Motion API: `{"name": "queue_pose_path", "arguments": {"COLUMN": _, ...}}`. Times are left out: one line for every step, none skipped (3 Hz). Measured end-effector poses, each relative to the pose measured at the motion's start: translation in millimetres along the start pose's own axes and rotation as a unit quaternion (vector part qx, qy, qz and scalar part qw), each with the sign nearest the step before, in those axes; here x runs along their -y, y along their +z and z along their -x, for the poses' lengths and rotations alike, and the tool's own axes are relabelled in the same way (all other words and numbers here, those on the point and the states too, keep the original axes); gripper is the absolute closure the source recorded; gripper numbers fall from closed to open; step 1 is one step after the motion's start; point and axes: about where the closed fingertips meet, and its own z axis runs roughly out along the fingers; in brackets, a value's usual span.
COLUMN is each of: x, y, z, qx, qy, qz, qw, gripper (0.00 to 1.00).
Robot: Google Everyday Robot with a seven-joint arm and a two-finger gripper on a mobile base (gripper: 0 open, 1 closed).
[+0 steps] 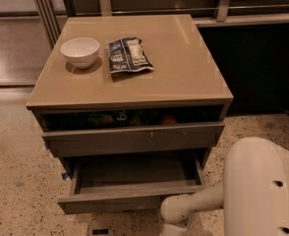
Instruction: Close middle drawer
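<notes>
The middle drawer (134,176) is pulled well out of the grey-brown cabinet (134,82). Its smooth floor is bare, and its plain front faces me at the bottom of the view. My white arm (262,191) comes in from the lower right. Its elbow joint (176,210) sits just in front of the right end of the drawer's front. The gripper is out of view, past the bottom edge of the camera view.
The upper drawer (134,139), with a small scratch on its front, stands slightly open above with several items inside. A white bowl (79,50) and a dark snack bag (129,55) rest on the cabinet top. Speckled floor (16,181) surrounds the cabinet.
</notes>
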Motion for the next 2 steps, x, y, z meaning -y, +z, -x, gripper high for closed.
{"name": "queue_pose_path", "arguments": {"x": -2.7, "y": -0.4, "z": 3.3, "qx": 0.007, "qy": -0.019, "qz": 0.000, "qw": 0.9998, "gripper": 0.00}}
{"name": "queue_pose_path", "arguments": {"x": -1.2, "y": 0.8, "z": 5.3, "qx": 0.007, "qy": -0.019, "qz": 0.000, "qw": 0.9998, "gripper": 0.00}}
